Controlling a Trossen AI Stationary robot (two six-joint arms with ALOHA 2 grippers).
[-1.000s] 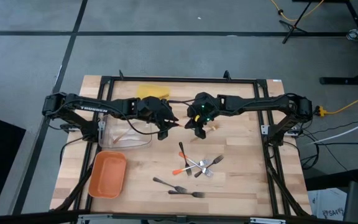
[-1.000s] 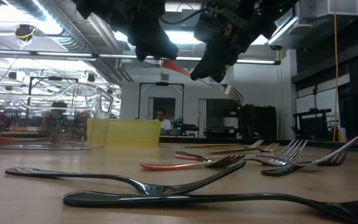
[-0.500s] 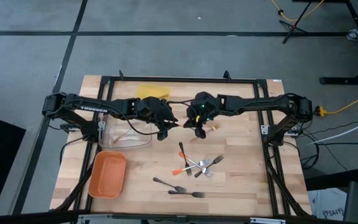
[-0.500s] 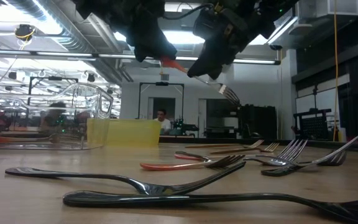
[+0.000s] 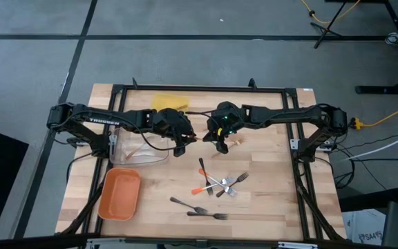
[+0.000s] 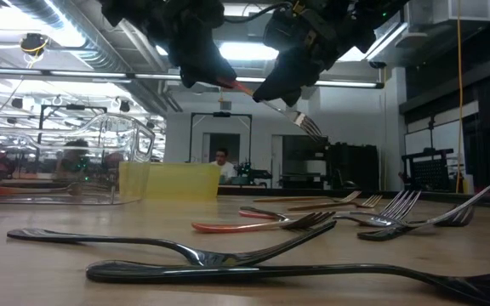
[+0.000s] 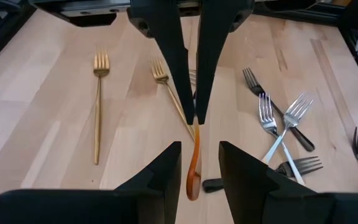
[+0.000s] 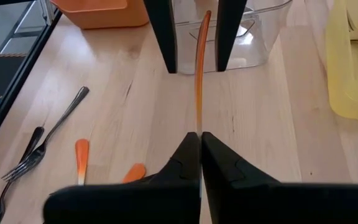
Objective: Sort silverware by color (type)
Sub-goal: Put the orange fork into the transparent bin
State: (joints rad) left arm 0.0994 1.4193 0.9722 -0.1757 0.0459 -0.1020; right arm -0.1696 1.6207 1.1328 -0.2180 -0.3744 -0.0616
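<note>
Near edge, low view: dark forks (image 6: 228,255) lie flat on the table (image 6: 49,272).
Mid table: silver and orange-tipped pieces heaped (image 5: 220,185).
Handover, centre of high view: right gripper (image 5: 221,144) pinches orange-handled fork (image 6: 262,95) aloft.
Axis: handle runs level toward left gripper (image 5: 180,146), its tip between parted fingers (image 7: 166,180), untouched.
Far left: clear tray (image 5: 140,155), nearest the left arm.

Bare table (image 5: 268,162) right of the forks (image 5: 220,185).
</note>
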